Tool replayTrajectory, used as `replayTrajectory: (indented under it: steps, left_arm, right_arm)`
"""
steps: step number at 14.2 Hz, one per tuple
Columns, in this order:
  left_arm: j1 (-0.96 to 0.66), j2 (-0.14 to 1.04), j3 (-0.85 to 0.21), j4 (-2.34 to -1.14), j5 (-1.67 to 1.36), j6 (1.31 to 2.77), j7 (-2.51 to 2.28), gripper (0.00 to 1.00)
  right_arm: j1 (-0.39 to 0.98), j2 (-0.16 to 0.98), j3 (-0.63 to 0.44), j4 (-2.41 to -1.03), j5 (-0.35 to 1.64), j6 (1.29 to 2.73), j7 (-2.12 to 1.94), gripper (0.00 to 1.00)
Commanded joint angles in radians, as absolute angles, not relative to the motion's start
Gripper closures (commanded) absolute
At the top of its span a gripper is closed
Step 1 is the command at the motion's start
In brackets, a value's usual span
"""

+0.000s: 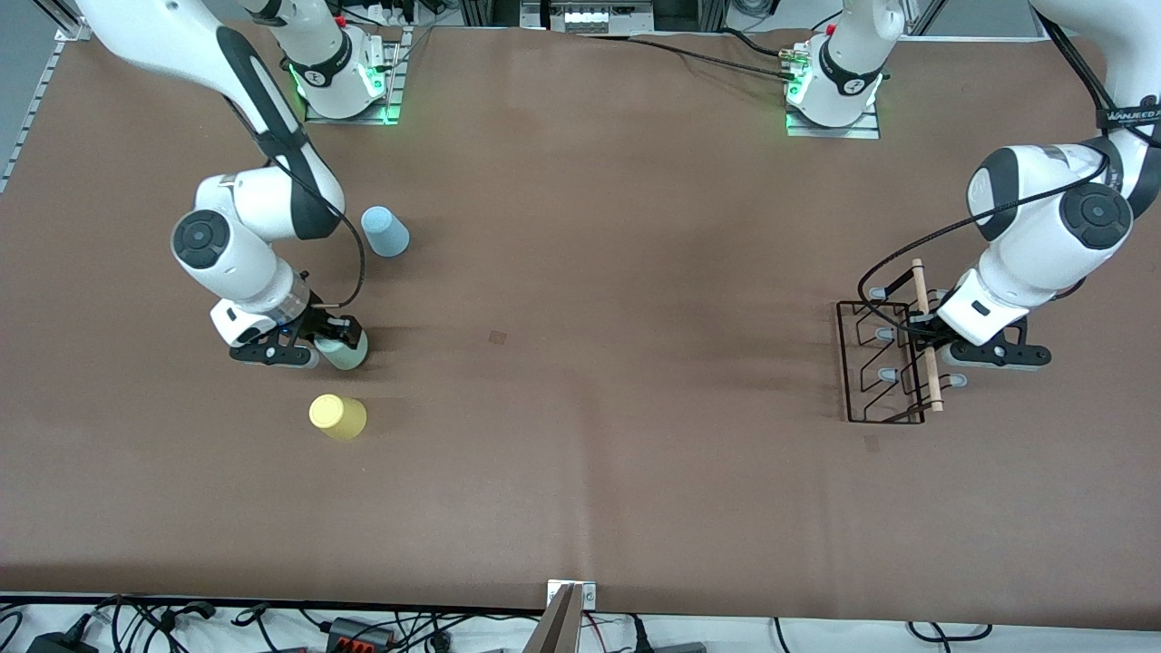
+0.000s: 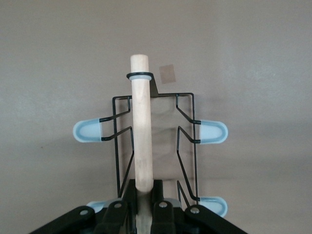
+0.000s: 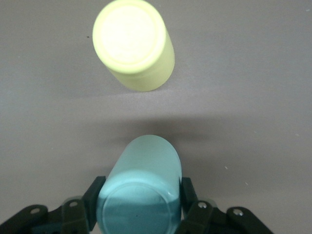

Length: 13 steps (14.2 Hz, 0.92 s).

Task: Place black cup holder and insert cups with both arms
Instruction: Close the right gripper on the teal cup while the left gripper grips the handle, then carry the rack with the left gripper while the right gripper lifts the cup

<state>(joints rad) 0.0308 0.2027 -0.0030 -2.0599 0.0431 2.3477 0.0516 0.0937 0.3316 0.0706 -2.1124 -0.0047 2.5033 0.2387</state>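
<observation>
Cups (image 1: 385, 231) stand upside down, nothing inside.

The right arm bends down low to the table, and the right gripper (image 1: 334, 343) has its fingers (image 3: 190, 192) squeezed on the mint green cup (image 1: 348, 350). The left arm bends down too, and the left gripper (image 1: 923, 334) pinches the wooden handle (image 1: 927, 331).

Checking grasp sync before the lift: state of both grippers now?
Left gripper: shut on the black cup holder's wooden handle.
Right gripper: shut on the mint green cup.
</observation>
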Motion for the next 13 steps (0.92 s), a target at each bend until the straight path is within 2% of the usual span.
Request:
replayTrajectory:
  steps: [1,3,6,11,13]
  left_arm:
    - [0.018,0.181,-0.034,-1.917,0.057,2.157,0.058,0.96]
    - [0.015,0.181,-0.089,-1.847,0.049,2.076,0.025,0.96]
    - [0.017,0.179,-0.249,-1.796,0.049,2.001,-0.148,0.96]
    - [0.009,0.233,-0.512,-1.766,0.06,2.002,-0.521,0.96]
    - [-0.047,0.274,-0.551,-1.73,0.081,2.002,-0.645,0.97]
  right_arm:
    - [0.081,0.238,0.074,-2.102,-0.014,2.36,0.224,0.8]
    - [0.08,0.197,0.074,-2.083,-0.014,2.258,0.187,0.8]
    - [0.06,0.131,0.074,-2.08,-0.014,2.165,0.161,0.8]
    - [0.041,0.046,0.072,-2.079,-0.012,1.996,0.147,0.82]
    - [0.041,0.011,0.074,-2.072,-0.012,1.958,0.147,0.82]
